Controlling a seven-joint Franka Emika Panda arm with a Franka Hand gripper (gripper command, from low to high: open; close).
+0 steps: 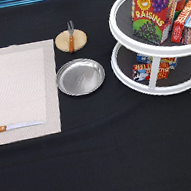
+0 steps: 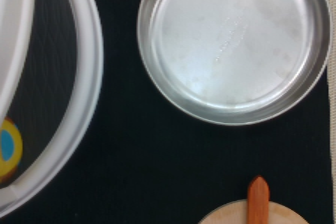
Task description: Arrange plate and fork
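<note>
Above the table and outside the exterior view, the gripper does not appear, so whether it is released or clenched cannot be told; the wrist view places the hand over the plate (image 2: pixel 234 57), with the end of the fork handle and the edge of the wooden disc (image 2: pixel 247 212) close by and the white rim of the two-tier turntable (image 2: pixel 79 100) alongside. On the black tablecloth (image 1: pixel 108 152) the plate (image 1: pixel 80 76) lies just off the right edge of the placemat (image 1: pixel 19 91), empty and not yet on it. Toward the exterior view's top, the fork (image 1: pixel 71 36) rests across the wooden disc (image 1: pixel 71 40), tines pointing away from the plate; neither item looks arranged so far. A knife (image 1: pixel 15 126) lies across the lower part of the placemat, its orange-brown handle at the exterior view's left. Likely hazards, as a judgement: the plate is shallow, shiny and flat on the cloth, so a grip on its thin rim could slip or tilt it; the fork, perched on the disc, could roll off or drag the disc if nudged; the turntable (image 1: pixel 154 65) stands near enough at the exterior view's right to be struck by a wide approach. Legible writing: "RAISINS" on the red box (image 1: pixel 154 12) on the upper tier; other packages carry print too small to read
</note>
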